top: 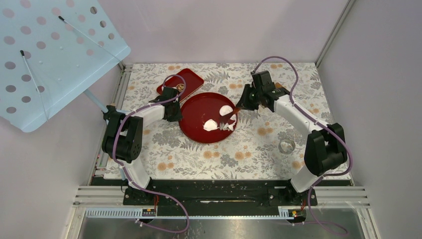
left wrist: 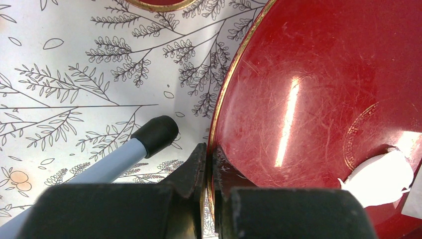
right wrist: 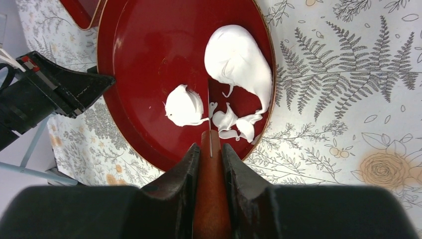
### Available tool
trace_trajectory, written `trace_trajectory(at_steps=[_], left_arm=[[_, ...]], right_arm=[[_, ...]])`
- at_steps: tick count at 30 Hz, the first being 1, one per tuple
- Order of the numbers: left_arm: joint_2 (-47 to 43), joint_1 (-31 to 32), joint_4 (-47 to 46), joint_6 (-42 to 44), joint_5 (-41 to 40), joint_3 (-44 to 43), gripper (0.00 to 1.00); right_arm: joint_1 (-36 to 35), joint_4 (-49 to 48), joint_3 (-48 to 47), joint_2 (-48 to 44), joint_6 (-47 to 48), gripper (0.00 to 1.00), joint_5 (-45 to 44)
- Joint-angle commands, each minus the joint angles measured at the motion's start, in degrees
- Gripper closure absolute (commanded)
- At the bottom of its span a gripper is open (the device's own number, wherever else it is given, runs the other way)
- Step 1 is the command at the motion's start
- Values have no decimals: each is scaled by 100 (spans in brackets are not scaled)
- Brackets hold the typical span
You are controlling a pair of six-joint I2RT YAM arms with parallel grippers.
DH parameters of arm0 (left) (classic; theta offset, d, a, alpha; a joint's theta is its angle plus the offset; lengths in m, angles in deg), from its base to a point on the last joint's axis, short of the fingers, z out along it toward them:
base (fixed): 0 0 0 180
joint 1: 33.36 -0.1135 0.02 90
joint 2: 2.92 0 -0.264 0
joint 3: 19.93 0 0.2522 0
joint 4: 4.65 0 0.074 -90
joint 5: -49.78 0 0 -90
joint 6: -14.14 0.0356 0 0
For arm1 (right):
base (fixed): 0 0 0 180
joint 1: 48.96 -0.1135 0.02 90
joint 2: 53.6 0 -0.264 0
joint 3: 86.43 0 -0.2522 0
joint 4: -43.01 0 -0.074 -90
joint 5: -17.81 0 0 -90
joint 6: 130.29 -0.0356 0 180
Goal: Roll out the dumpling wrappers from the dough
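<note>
A round red plate point(top: 195, 115) holds white dough. A small roundish wrapper point(right wrist: 183, 105) lies mid-plate, also in the top view point(top: 211, 125). A larger irregular dough sheet point(right wrist: 239, 59) lies by the far right rim, with thin scraps point(right wrist: 231, 122) nearer. My right gripper point(right wrist: 211, 149) is shut on a brown wooden handle point(right wrist: 211, 189). Its thin metal blade point(right wrist: 208, 107) points down between the wrapper and the scraps. My left gripper point(left wrist: 209, 154) is shut on the plate's gold-edged left rim point(left wrist: 224, 94).
A rectangular red tray point(top: 181, 82) lies behind the plate. A clear glass bowl sits on the floral cloth at the right. A pale blue perforated board point(top: 50, 50) hangs over the left corner, and its black-capped leg point(left wrist: 154, 132) stands beside my left fingers.
</note>
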Motion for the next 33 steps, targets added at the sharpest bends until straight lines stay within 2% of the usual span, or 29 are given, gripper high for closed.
trace_trajectory(at_steps=[1,10,15,18,20,23,27,33], left_arm=[[-15,-44,-47,149,-257,-26,100],[-15,-53,-42,149,-248,-25,100],[-21,-48,-41,144,-243,-15,100],[-23,-53,-42,140,-241,-18,100],[-19,-53,-43,140,-239,-13,100],[-19,-48,-42,141,-248,-18,100],[-22,-51,-45,140,-240,-19,100],[-16,-53,-50,140,-241,-14,100]], right_arm=[[79,893,-356,271,504,100,-660],[162,1104,-738,297,1090,100,-1453],[283,1352,-1145,497,1292,100,-1588],[288,1393,-1425,533,1403,100,-1041],[288,1322,-1571,474,1386,100,-191],[290,1187,-1757,334,1139,100,599],[290,1061,-1987,168,1036,100,869],[262,595,-1718,-35,1129,100,907]])
